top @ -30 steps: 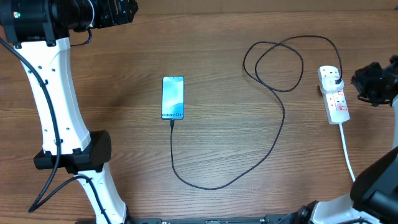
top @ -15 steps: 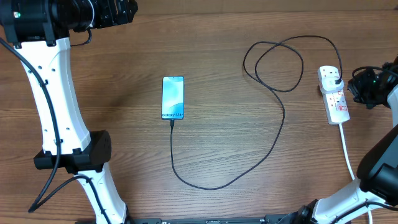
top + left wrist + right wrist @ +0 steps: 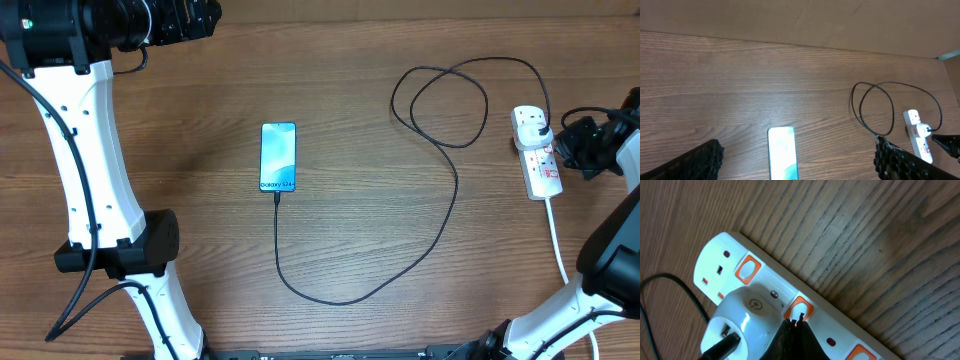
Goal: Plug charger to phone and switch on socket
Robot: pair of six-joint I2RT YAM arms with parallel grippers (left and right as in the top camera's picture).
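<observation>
Plainly, the phone (image 3: 278,150) shows "Galaxy S24", the charger (image 3: 276,238) plugged into it.

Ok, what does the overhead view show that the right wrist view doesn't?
Only overhead: the phone, with the charger cable meeting its bottom edge and looping over to the socket. Only right wrist: the socket's red switches close up, with the right arm's shut jaws tipped over one switch. Both: the white socket with the plug seated in it.
</observation>
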